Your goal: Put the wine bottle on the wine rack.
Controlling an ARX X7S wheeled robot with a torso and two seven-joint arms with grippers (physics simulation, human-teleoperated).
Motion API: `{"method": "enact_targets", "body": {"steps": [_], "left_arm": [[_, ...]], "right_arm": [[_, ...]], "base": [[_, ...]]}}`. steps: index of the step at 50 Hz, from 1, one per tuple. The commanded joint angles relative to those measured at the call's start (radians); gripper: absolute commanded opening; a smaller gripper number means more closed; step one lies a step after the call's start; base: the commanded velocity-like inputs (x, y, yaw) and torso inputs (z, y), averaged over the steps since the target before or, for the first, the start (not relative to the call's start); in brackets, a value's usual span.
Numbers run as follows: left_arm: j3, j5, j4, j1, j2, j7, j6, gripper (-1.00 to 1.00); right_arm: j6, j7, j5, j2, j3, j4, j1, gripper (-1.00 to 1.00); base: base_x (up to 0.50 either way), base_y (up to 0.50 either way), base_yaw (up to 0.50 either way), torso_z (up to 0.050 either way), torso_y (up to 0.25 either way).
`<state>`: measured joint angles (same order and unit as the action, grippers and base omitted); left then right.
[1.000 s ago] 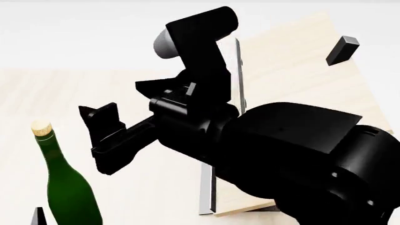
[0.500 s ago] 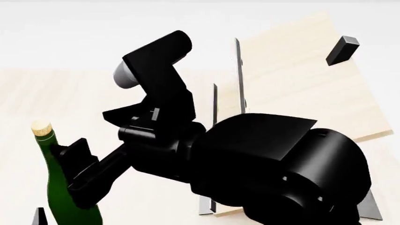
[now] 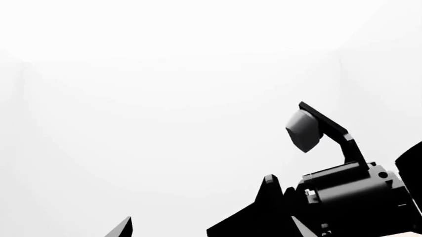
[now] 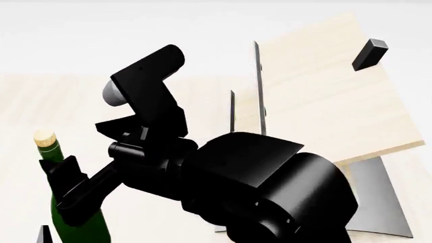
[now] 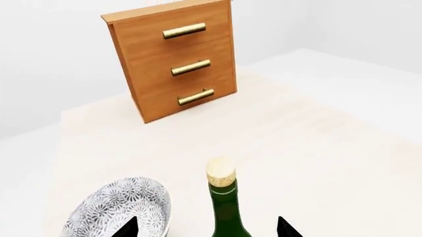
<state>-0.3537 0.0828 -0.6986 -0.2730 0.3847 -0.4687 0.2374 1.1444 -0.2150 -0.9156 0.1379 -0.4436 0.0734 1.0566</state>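
The wine bottle point(image 4: 81, 223), dark green with a tan cork point(image 4: 44, 136), stands at the lower left of the head view. My right gripper point(image 4: 68, 188) is open and reaches in from the right, with its fingers on either side of the bottle's neck and shoulder. In the right wrist view the bottle point(image 5: 226, 207) stands upright between the two black fingertips point(image 5: 126, 228) of the right gripper point(image 5: 205, 230), with gaps on both sides. The wine rack point(image 4: 324, 91), with its black block point(image 4: 369, 53) and grey base point(image 4: 375, 197), stands at the right. My left gripper point(image 3: 209, 232) is open and holds nothing.
An orange-brown drawer cabinet point(image 5: 175, 64) with brass handles stands at the table's far end. A patterned grey bowl point(image 5: 122, 210) sits close beside the bottle. The light-wood table point(image 5: 316, 148) extends past the bottle. My right arm's bulk point(image 4: 270, 192) hides the rack's lower boards.
My right arm has swung left and down, bringing its open gripper from mid-air beside the rack to around the bottle's neck. The rack's grey base has come into view.
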Motion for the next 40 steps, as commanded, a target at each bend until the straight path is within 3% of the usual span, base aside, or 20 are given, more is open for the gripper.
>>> {"method": "enact_targets", "body": {"steps": [1, 15, 40], "left_arm": [[-0.002, -0.002, 0.002, 0.001, 0.003, -0.004, 0.002, 1.0], [-0.007, -0.005, 0.004, 0.006, 0.005, -0.006, -0.002, 1.0], [-0.014, -0.005, 0.003, 0.006, 0.011, -0.013, 0.001, 1.0]], "right_arm": [[-0.117, -0.025, 0.083, -0.019, -0.065, -0.052, -0.012, 1.0], [-0.25, -0.047, 0.156, -0.074, -0.103, -0.224, -0.001, 1.0], [-0.401, -0.085, 0.104, -0.128, -0.184, -0.403, 0.02, 1.0]], "base": [[0.0, 0.0, 0.0, 0.0, 0.0], [0.0, 0.0, 0.0, 0.0, 0.0], [0.0, 0.0, 0.0, 0.0, 0.0]]}}
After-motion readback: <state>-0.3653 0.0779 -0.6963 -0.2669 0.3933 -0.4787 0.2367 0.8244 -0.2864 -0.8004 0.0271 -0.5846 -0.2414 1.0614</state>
